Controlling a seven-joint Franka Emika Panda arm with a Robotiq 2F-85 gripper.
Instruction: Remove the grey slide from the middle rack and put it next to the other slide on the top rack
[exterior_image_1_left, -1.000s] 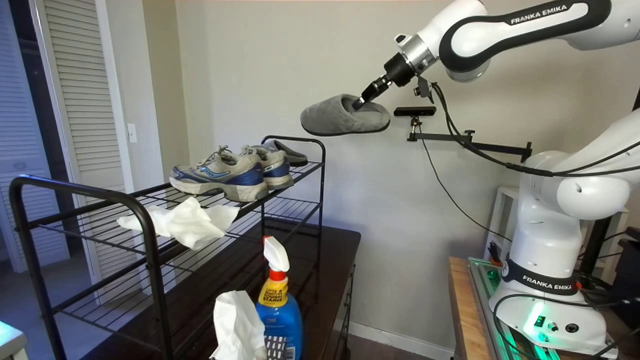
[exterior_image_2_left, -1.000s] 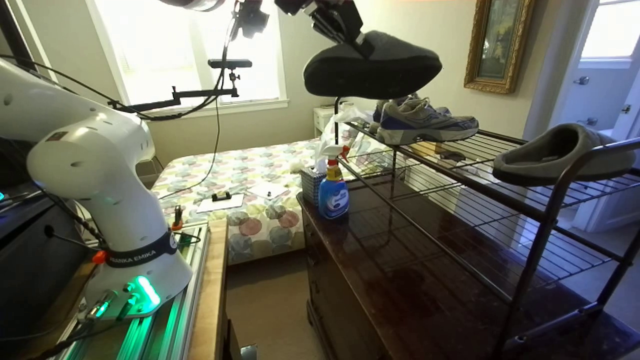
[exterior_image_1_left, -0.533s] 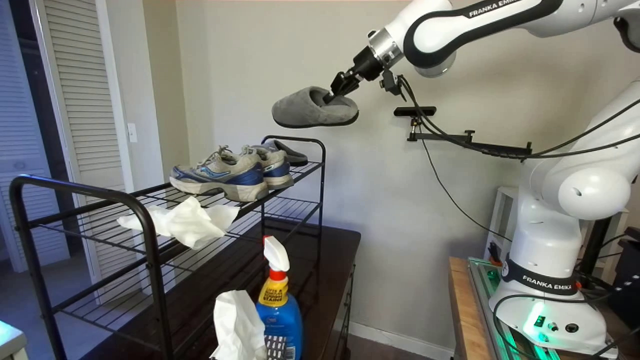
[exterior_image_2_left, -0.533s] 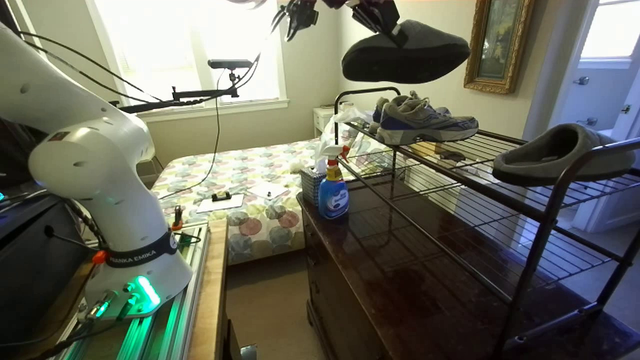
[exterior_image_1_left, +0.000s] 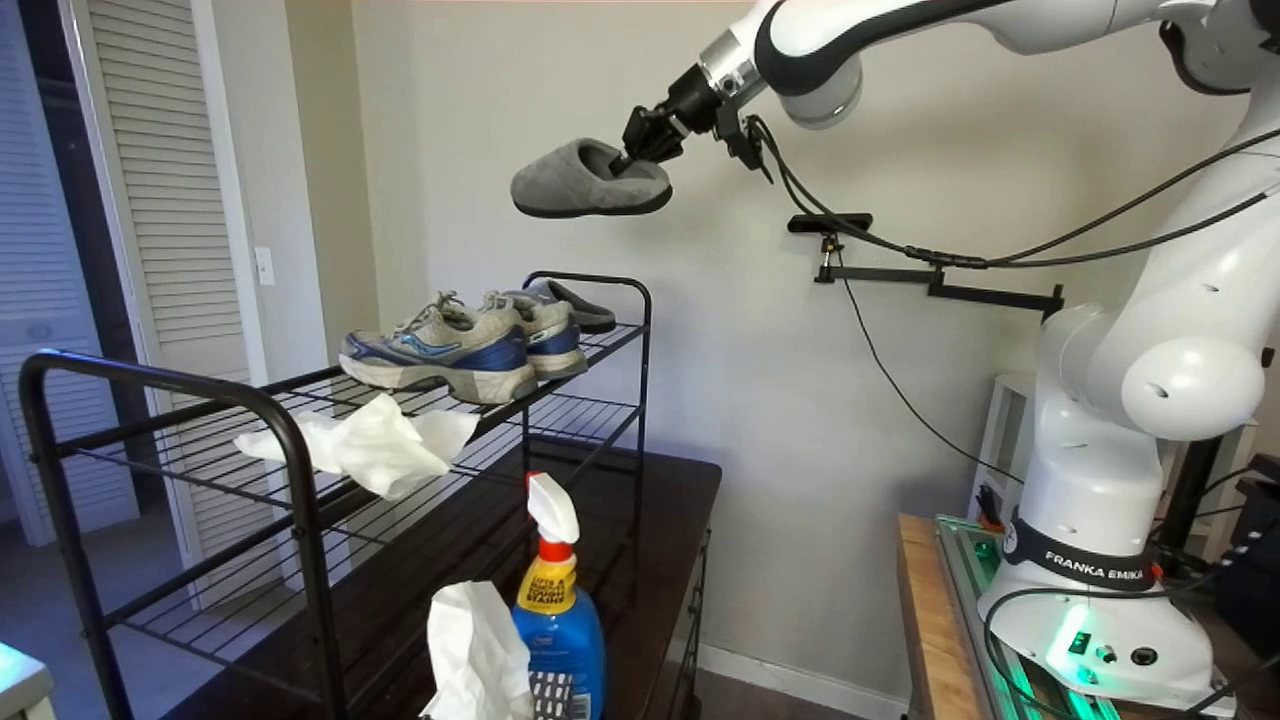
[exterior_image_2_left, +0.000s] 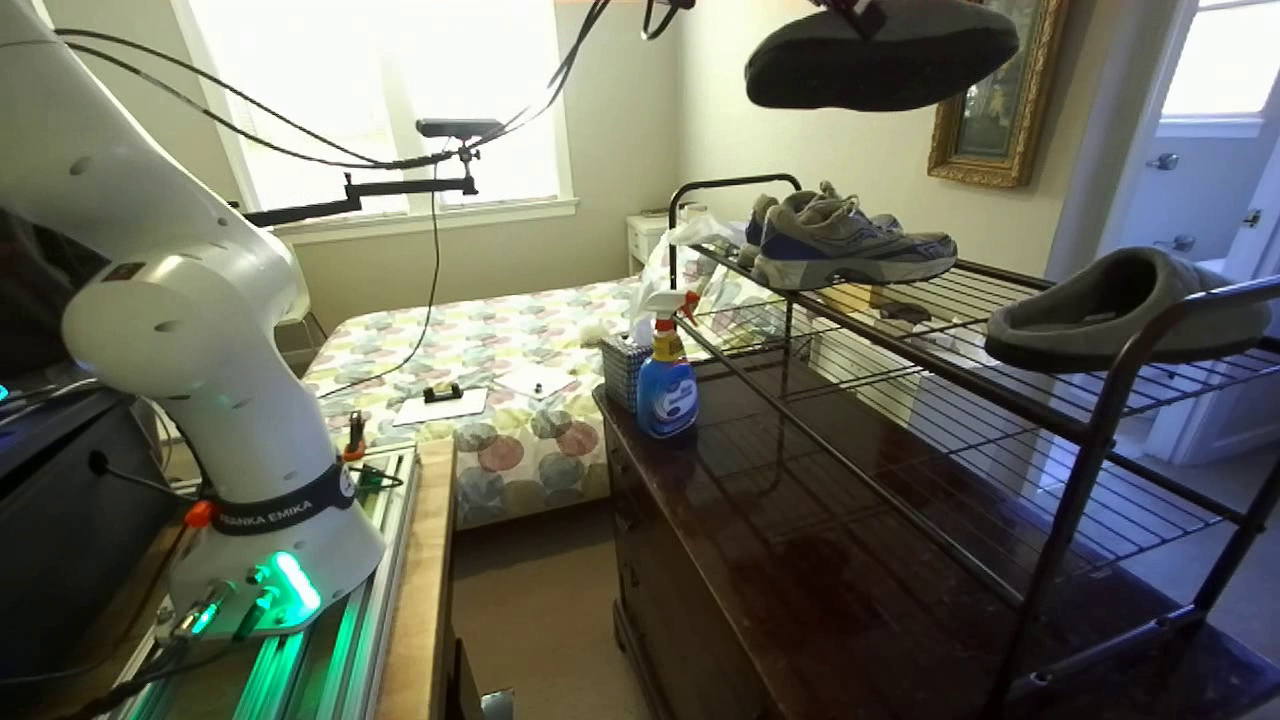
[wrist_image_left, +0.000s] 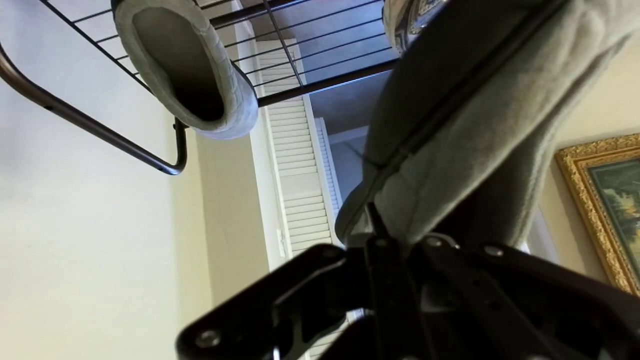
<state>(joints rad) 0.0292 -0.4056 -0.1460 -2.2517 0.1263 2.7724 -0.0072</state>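
Gripper (exterior_image_1_left: 622, 165) clamps the grey slipper (exterior_image_1_left: 585, 190) by its side, higher than the top rack (exterior_image_2_left: 950, 370); another slipper (exterior_image_2_left: 1170, 282) and sneakers (exterior_image_1_left: 450, 355) rest there.

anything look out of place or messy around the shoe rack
Yes: what looks like a crumpled white tissue lies on the top rack near the sneakers, apparently hanging over its edge, which seems odd among footwear. I see no spill.

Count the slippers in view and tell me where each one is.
2. One grey slipper is held in midair by the tool; a second slipper sits on the top rack, near one end. No others show, though some might be hidden.
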